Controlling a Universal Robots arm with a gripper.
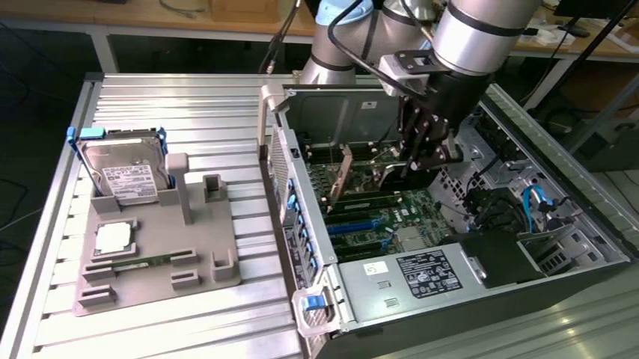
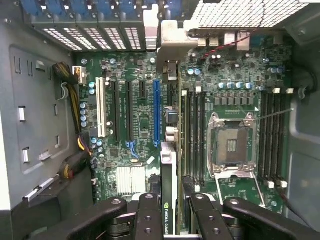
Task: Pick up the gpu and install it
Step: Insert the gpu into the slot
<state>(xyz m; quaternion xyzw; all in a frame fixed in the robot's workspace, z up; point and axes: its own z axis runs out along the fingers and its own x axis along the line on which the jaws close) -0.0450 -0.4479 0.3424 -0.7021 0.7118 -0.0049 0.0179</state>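
NVIDIA mark printed along the gpu (image 2: 167, 220) edge, power supply label (image 1: 427, 271) illegible

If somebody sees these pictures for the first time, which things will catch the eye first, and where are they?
First, the robot arm reaching down into the open computer case at the exterior view's right. Its gripper is closed on the gpu, which stands on edge above the motherboard. Next, the silver hard drive standing upright in a grey holder at the exterior view's left.
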